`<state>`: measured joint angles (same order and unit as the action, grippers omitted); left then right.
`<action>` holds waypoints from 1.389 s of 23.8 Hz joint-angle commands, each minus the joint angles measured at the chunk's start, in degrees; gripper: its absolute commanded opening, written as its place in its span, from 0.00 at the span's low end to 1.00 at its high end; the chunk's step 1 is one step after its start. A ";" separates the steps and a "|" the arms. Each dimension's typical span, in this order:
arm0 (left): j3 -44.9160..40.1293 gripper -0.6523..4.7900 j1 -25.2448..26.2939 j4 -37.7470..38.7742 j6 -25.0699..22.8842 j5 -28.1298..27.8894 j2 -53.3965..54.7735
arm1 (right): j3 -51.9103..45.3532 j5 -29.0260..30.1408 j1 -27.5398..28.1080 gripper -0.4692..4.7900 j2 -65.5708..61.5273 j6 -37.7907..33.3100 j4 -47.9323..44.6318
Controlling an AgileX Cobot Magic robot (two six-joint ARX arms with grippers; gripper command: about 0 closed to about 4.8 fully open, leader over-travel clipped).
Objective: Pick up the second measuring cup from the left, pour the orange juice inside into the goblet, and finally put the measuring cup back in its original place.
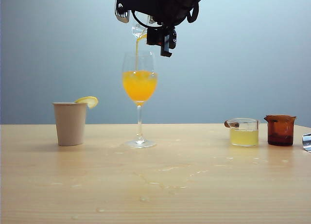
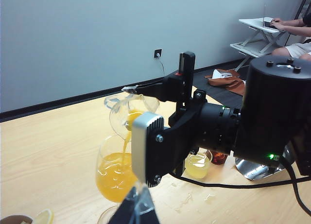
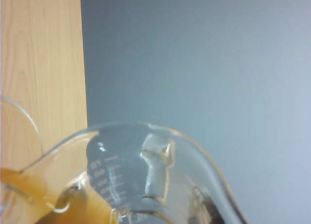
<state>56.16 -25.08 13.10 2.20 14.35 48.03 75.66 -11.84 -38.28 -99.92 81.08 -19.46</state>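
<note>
My right gripper hangs high over the table, shut on the measuring cup, which is tipped spout-down. A thin stream of orange juice falls from it into the goblet, whose bowl is about half full. In the left wrist view the same gripper clamps the tilted cup above the goblet. The right wrist view shows the cup close up, with juice at its spout. My left gripper stays high above the table, fingers together and holding nothing.
A beige paper cup with a lemon slice stands left of the goblet. At the right are a clear cup of pale yellow-green liquid and an amber cup. A metal object pokes in at the right edge. Spilled drops wet the tabletop.
</note>
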 commanded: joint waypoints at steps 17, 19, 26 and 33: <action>0.22 0.11 -0.04 -0.42 -0.22 0.07 -0.09 | 0.48 1.09 -0.48 0.62 0.26 4.92 -1.68; 0.22 0.11 -0.04 -0.42 -0.22 0.07 -0.09 | 0.48 1.46 -0.57 0.62 0.26 5.09 -1.79; 0.22 0.11 -0.04 -0.37 -0.22 0.07 -0.09 | 0.48 1.44 -0.70 0.62 0.24 6.21 -1.77; 0.22 0.11 -0.04 -0.35 -0.22 0.07 -0.09 | 0.48 1.44 -0.70 0.62 0.24 7.91 -1.79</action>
<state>56.16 -25.08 13.10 2.20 14.35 48.03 75.66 -10.46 -38.89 -99.92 88.68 -19.57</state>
